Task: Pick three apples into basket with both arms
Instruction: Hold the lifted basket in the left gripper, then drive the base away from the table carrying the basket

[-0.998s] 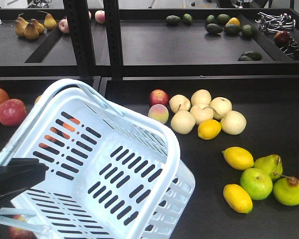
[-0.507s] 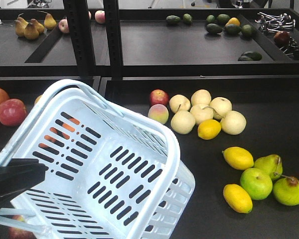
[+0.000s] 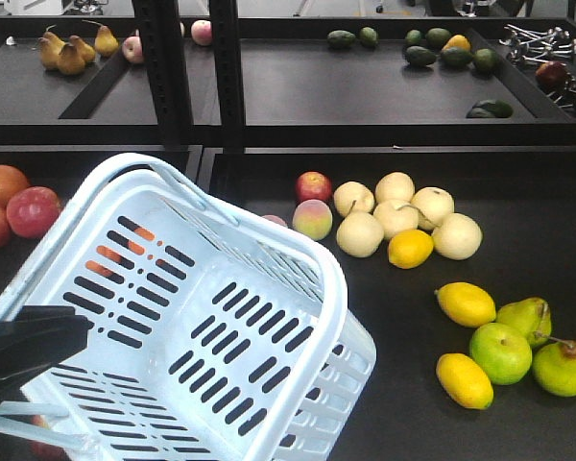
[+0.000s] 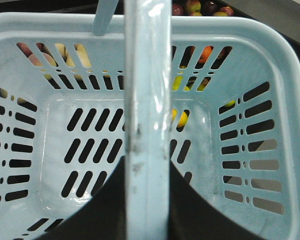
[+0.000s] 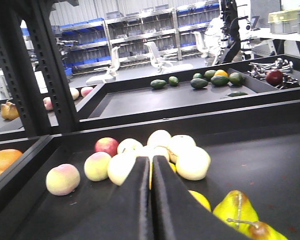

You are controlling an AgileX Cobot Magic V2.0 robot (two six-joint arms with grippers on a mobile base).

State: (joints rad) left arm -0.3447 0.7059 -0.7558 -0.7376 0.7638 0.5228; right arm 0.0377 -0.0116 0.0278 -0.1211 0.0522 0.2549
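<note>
The pale blue basket (image 3: 221, 327) hangs tilted over the left of the lower shelf and is empty inside. My left gripper (image 3: 29, 346) (image 4: 147, 165) is shut on the basket's handle (image 4: 147, 75), which runs up between the jaws. Dark red apples mottled with green (image 4: 192, 6) show past the basket's far rim (image 4: 270, 45) in the left wrist view. My right gripper (image 5: 151, 162) is shut with nothing in it, low over the shelf and pointing at the pale round fruit (image 5: 192, 162). The right gripper is out of the front view.
Red fruit (image 3: 34, 211) and an orange (image 3: 2, 181) lie left of the basket. To its right are a red apple (image 3: 314, 185), a peach (image 3: 312, 219), pale pears (image 3: 396, 216), lemons (image 3: 466, 303) and green fruit (image 3: 500, 352). Black rack posts (image 3: 163, 72) stand behind.
In the front view the shelves and fruit have shifted slightly to the right. The basket and left gripper keep their place in the frame.
</note>
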